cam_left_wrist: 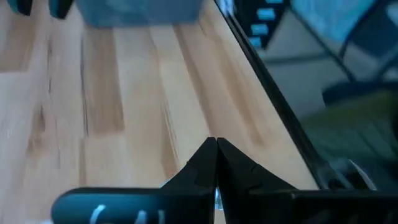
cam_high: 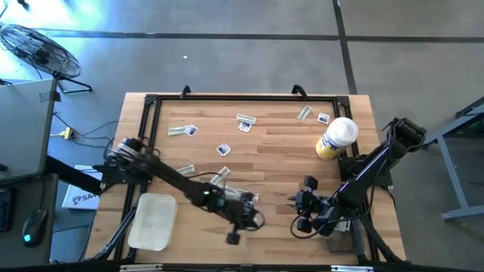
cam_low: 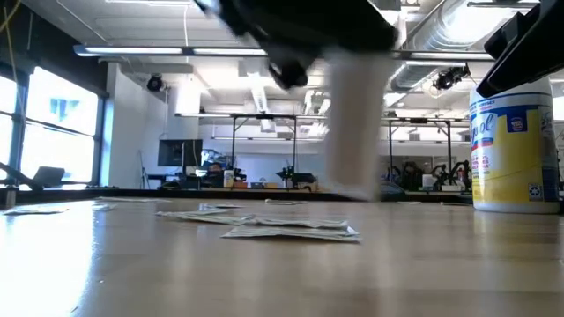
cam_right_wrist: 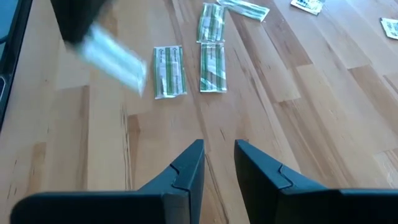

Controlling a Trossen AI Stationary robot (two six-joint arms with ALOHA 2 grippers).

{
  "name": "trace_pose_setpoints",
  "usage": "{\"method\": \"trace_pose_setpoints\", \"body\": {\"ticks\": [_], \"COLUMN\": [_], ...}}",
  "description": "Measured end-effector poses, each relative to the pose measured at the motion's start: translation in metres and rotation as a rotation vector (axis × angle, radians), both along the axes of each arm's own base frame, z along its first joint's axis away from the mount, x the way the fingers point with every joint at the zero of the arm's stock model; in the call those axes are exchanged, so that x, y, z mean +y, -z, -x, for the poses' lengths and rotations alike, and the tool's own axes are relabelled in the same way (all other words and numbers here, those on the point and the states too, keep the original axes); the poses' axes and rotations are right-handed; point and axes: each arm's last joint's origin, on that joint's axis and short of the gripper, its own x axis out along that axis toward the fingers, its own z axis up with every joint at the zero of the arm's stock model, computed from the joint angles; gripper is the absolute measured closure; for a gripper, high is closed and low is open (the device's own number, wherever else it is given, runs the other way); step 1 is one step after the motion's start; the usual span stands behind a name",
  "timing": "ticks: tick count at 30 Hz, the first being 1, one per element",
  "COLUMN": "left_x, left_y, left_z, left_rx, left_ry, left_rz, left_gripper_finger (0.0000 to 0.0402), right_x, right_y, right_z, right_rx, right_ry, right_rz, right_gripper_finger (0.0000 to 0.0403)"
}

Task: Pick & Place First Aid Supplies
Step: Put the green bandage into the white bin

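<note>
— What does the high view give?

— The whole worktop (cam_high: 249, 162). The left arm reaches across it to the front middle, and the left gripper (cam_high: 240, 224) sits between the tray (cam_high: 153, 221) and the right gripper (cam_high: 302, 214), which hangs near the front right. The bottle (cam_high: 336, 138) stands behind the right gripper. Packets (cam_high: 182, 131) lie scattered towards the back and middle, and a few sit just behind the left gripper.

— Do the fingers show from up there?

— Not clearly. The wrist views do that. The left wrist view has its fingers (cam_left_wrist: 193, 171) pressed together at the tips, with bare wood ahead and a clear bin blurred beyond. The right wrist view has its fingers (cam_right_wrist: 186, 165) slightly apart with nothing between them.

— So what does the left one hold?

— Its own camera barely shows it. The low view shows a pale strip (cam_low: 357, 123) hanging blurred from the dark gripper above the wood, with flat packets lying behind it and the bottle at the side. The right wrist view also catches the strip, slanting down from the left gripper, close to two striped packets lying side by side.
</note>
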Motion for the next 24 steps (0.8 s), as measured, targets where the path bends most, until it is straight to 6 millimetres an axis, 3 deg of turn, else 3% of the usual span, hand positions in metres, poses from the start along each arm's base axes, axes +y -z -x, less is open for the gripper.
{"method": "trace_pose_setpoints", "body": {"ticks": [8,11,18,24], "left_x": [-0.024,-0.03,-0.04,-0.043], "left_y": [-0.079,-0.095,-0.088,-0.053], "left_z": [0.102,0.146,0.23,0.263], "left_rx": [0.141,0.209,0.462,0.487], "left_ry": [0.02,-0.017,-0.16,-0.291], "left_rz": [-0.092,-0.121,-0.23,-0.262], "left_gripper_finger": [0.0401,0.0401,0.0401,0.0401], "right_x": [0.0,0.0,0.0,0.001], "right_y": [0.0,0.0,-0.001,-0.003], "right_z": [0.0,0.0,-0.001,-0.003], "right_rx": [-0.008,-0.011,-0.037,-0.07], "right_ry": [0.004,0.006,0.023,0.031], "right_rz": [0.012,0.016,0.016,0.012], "right_gripper_finger": [0.032,0.032,0.032,0.032]}}
